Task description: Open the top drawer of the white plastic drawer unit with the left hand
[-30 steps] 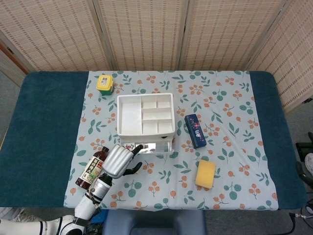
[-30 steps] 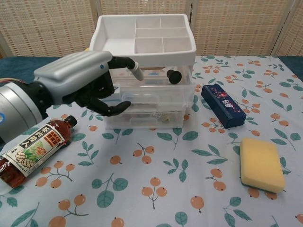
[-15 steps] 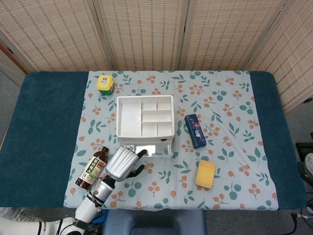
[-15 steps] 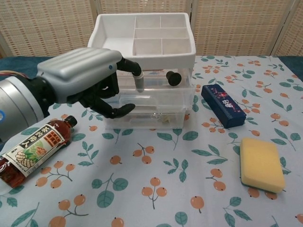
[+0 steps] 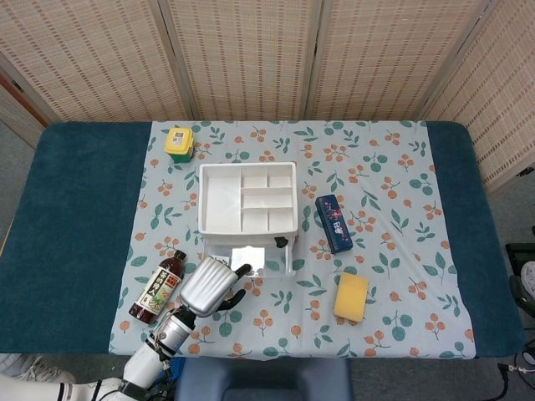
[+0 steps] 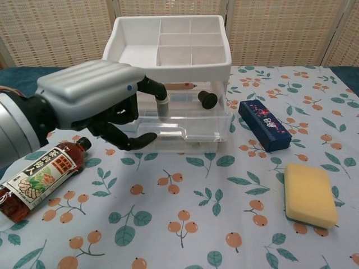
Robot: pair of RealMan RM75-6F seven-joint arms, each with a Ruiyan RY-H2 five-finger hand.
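The white plastic drawer unit (image 5: 247, 197) (image 6: 168, 42) stands mid-table with a divided open tray on top. Its clear top drawer (image 5: 251, 259) (image 6: 190, 120) is pulled partway out toward me, and a black knob (image 6: 208, 100) shows at its right. My left hand (image 5: 209, 286) (image 6: 95, 95) is at the drawer's left front. One finger hooks over the drawer's front rim and the thumb curls below it. The lower drawers are partly hidden behind the pulled-out one. My right hand shows partly at the head view's right edge.
A brown tea bottle (image 5: 159, 286) (image 6: 39, 179) lies just left of my hand. A dark blue case (image 5: 333, 223) (image 6: 264, 125) lies right of the unit, a yellow sponge (image 5: 351, 296) (image 6: 310, 194) nearer me. A yellow-lidded jar (image 5: 179, 142) sits behind.
My left hand has drawn back toward me with its finger hooked on the top drawer. The drawer has slid further out of the unit and now partly covers the drawers below.
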